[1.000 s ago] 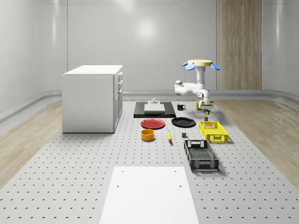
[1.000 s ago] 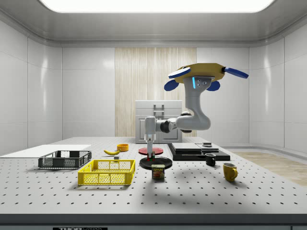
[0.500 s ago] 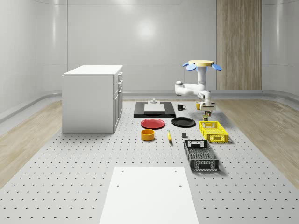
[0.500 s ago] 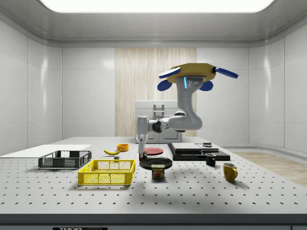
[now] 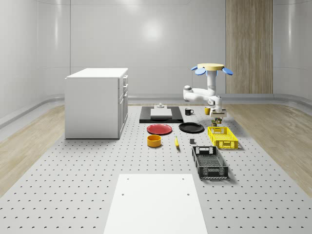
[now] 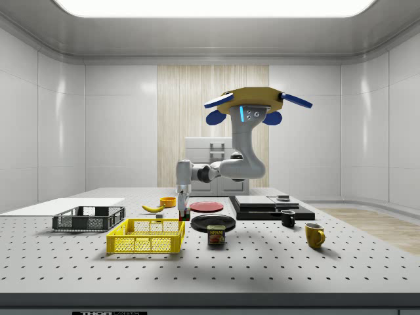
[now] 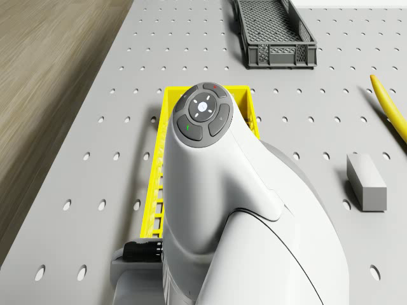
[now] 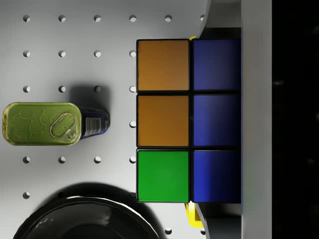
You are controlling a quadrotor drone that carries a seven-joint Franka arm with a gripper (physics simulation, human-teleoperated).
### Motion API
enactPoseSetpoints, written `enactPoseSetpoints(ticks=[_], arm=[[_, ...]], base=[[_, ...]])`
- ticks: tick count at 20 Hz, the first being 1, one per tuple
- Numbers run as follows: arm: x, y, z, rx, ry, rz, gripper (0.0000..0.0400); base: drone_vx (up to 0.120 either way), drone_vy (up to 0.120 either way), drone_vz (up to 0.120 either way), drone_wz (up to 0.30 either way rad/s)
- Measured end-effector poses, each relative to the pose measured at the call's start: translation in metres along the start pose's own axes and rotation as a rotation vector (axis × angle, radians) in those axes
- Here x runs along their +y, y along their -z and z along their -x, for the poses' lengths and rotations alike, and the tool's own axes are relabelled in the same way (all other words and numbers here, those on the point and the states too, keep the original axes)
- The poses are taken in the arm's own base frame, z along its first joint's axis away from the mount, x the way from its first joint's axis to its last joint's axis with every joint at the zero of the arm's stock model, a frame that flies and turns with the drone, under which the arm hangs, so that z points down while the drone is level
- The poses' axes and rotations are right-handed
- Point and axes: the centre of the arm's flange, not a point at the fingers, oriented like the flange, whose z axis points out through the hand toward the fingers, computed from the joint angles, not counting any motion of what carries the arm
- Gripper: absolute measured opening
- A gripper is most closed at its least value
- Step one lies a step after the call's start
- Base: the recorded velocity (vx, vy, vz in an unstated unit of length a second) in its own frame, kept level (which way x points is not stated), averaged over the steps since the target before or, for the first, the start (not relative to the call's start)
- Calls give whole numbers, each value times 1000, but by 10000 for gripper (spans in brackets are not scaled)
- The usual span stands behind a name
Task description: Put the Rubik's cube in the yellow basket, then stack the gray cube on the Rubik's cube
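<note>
- The drone (image 6: 249,104) hovers above the table (image 6: 275,262), over the stretch near the black plate (image 6: 209,222) and the tin (image 6: 216,234).
- Its arm (image 6: 226,169) reaches out toward the side view's left and bends down at the wrist.
- The gripper (image 6: 183,211) hangs just above the yellow basket (image 6: 147,236), at the end nearest the black plate.
- The fingers are closed on the Rubik's cube (image 8: 188,120), which is held in the air, clear of the table.
- In the wrist view the cube shows two orange squares, one green square and a column of blue ones.
- Beyond the cube in that view lie the tin (image 8: 47,124), standing upright, and the rim of the black plate (image 8: 84,219); a sliver of the basket's yellow edge peeks out by the cube.
- In the whole-scene view the gripper (image 5: 218,117) sits over the far end of the basket (image 5: 223,137).
- The gray cube (image 7: 365,182) lies on the table beside the basket, well apart from it, with the banana (image 7: 389,107) further along.
- The black basket (image 5: 209,163) stands nearer the camera than the yellow one in the whole-scene view.
- A red plate (image 5: 159,129), an orange bowl (image 5: 154,141), a black mug (image 6: 287,218) and a yellow mug (image 6: 314,235) also sit on the table.
</note>
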Motion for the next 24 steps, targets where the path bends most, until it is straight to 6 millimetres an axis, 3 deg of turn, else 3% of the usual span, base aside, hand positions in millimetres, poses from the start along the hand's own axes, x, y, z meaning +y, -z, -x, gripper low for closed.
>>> enactPoseSetpoints(ticks=[11,19,24], arm=[[0,0,0,0,0,0,325],[0,0,0,0,0,0,325],[0,-2,0,0,0,0,325]], base=[[120,0,0,0],[120,-20,-115,0],[48,-32,0,0]])
